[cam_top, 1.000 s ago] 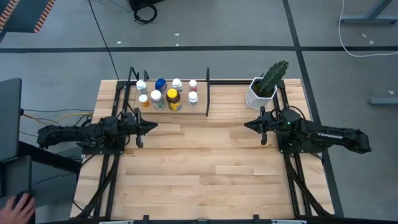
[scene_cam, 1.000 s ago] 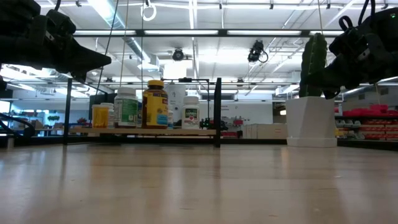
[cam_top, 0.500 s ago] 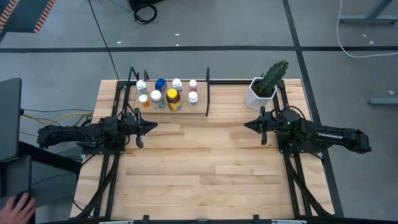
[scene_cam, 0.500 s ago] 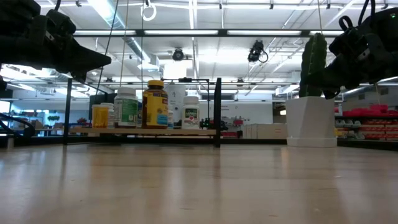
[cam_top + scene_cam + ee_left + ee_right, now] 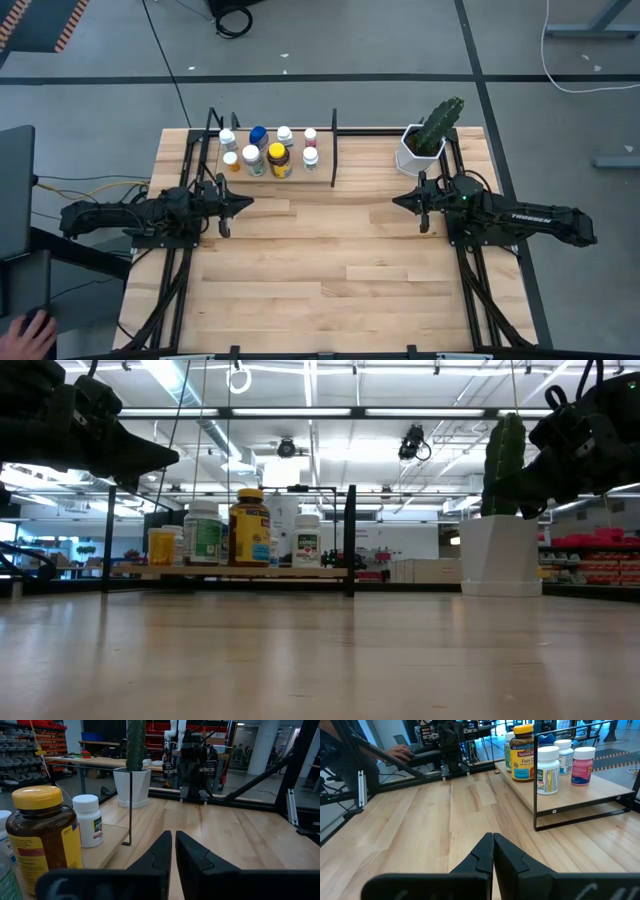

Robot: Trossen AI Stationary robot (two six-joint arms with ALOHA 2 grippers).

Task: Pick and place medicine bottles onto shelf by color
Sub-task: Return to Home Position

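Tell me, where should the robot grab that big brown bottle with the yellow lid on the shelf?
Probably by the yellow lid, coming from above. The brown bottle stands upright in the shelf's front row, taller than the bottles beside it, so its top is free, while a white-capped bottle crowds one side. The left tool, nearest it, is shut and would have to open first.

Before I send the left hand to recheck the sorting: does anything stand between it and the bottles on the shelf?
Nothing visible does. Only bare table lies between the left hand and the shelf, where the amber bottle stands in front.
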